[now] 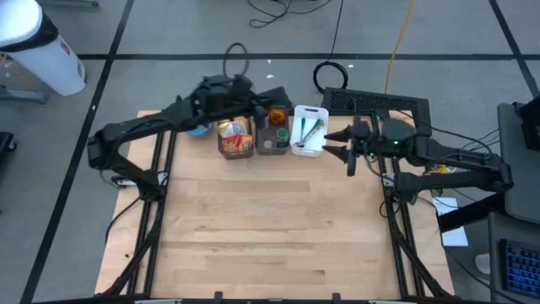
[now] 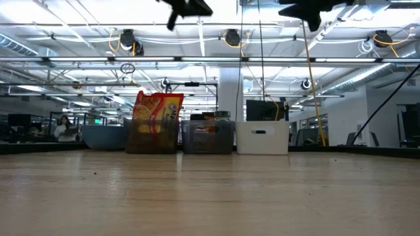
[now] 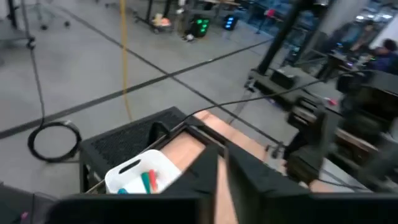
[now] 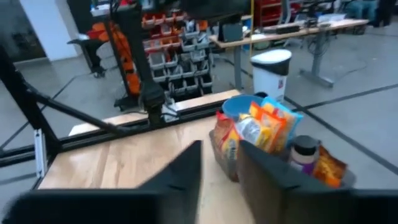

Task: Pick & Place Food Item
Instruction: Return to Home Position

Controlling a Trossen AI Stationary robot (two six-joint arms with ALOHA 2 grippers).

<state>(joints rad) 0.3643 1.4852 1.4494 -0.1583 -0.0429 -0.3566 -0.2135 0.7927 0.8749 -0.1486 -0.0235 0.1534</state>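
Inventory, largest first: one wooden surface point(image 1: 270, 228), my two arms, three bins, one blue bowl point(image 2: 104, 137).

My left arm point(image 1: 143, 127) reaches over the far-left part of the surface. My right arm point(image 1: 456, 156) reaches in from the right side.

The containers stand in one row along the far edge: bowl, left bin point(image 2: 152, 143), right bin point(image 2: 209, 141), white bin point(image 2: 262, 139).

The food items sit in the two dark bins. A yellow-and-red noodle pack point(image 2: 157, 108) stands above the rim of the left bin. A dark-capped bottle point(image 4: 305, 149) stands in the right bin.

My left claw point(image 3: 222, 158) grips nothing, and its fingers stand a narrow gap apart. My right claw point(image 1: 336, 145) is parted wider and empty, and from above it lies just beside the white bin.

- **Left wrist view:** green and red items point(image 1: 310, 128) inside the white bin.
- **Low view only:** both claws are raised well clear of the surface, at the upper edge.
- **Left wrist view:** of the containers, it shows the white bin alone.
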